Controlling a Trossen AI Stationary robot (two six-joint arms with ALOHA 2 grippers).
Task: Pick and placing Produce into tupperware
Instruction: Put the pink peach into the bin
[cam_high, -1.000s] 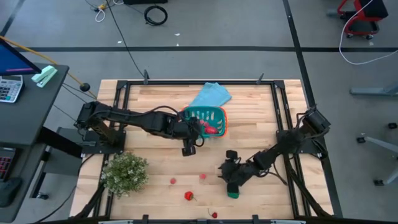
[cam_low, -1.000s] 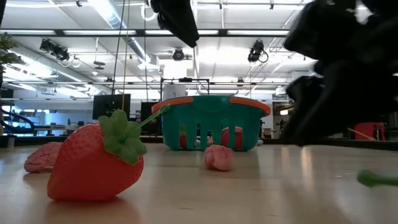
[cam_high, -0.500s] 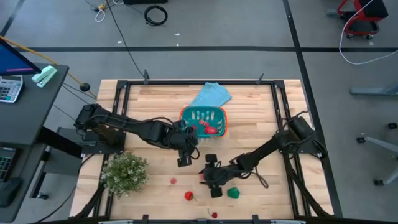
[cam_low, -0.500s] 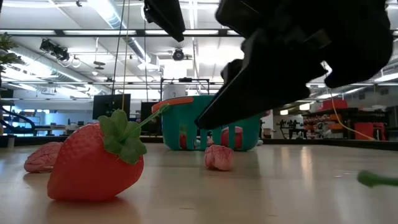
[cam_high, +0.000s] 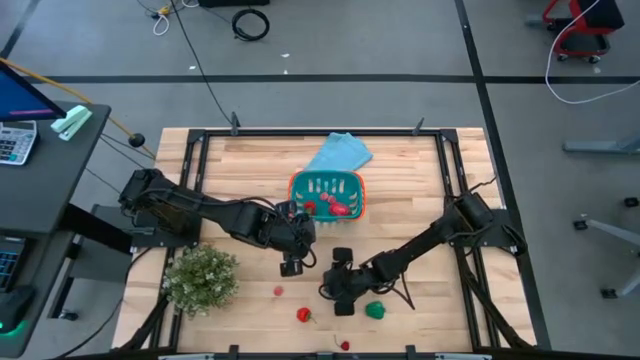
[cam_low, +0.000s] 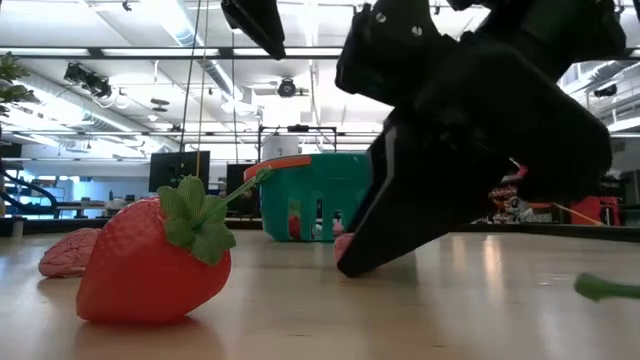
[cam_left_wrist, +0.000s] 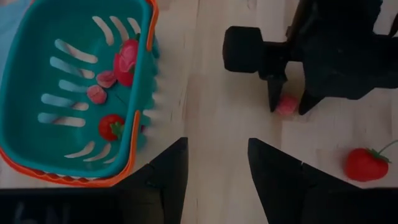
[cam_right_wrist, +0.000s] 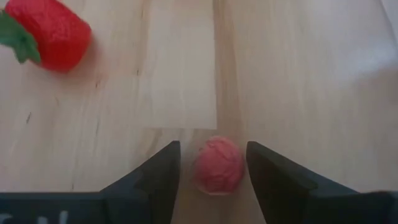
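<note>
Right hand (cam_right_wrist: 211, 171) open around pink berry (cam_right_wrist: 218, 165) on tabletop (cam_right_wrist: 298, 74); left hand (cam_left_wrist: 214, 171) open beside basket (cam_left_wrist: 28, 93).

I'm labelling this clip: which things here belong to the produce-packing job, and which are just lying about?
Job:
basket
pink berry between the open right gripper
strawberry
green piece
left gripper, open beside the basket

Lying about:
potted plant
blue cloth

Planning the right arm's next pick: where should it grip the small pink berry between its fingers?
Across the pink berry's round middle, coming straight down. It is a small ball lying free on the table, and the open right tool already straddles it.
</note>
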